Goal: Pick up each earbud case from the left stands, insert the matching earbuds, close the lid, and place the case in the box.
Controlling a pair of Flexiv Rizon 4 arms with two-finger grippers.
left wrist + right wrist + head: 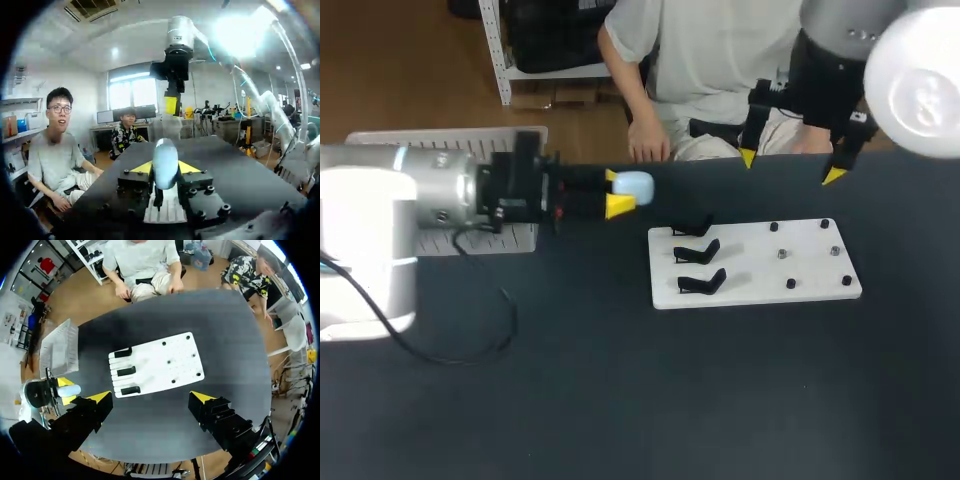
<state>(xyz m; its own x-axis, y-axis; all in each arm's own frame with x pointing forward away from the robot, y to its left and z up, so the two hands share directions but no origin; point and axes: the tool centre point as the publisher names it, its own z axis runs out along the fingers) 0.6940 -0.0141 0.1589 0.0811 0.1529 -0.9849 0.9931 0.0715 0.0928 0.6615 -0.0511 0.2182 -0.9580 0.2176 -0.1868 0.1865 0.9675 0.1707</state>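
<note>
While aloft, case (634, 186) in end effector (617, 191)

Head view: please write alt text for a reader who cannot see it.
The left gripper, coming in from the left, holds a pale blue earbud case above the dark table. To its right lies a white board with three empty black stands; the right gripper hangs open over the table's far edge.

left claw (617, 191) horizontal, clamped on earbud case (634, 185) | right claw (791, 166) raised, fingers spread
</note>
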